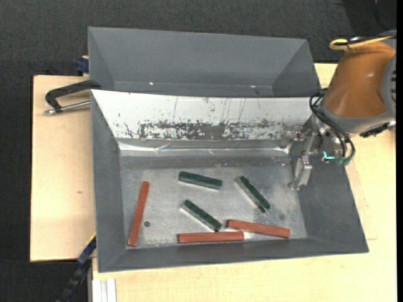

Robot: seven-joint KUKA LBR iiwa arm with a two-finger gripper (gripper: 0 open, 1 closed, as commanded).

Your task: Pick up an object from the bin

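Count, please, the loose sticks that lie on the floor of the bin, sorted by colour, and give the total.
Dark green sticks: 3
Red-brown sticks: 3
Total: 6

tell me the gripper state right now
Gripper: cannot be told whether open or closed; it hangs near the bin's right wall, right of a dark green bar.
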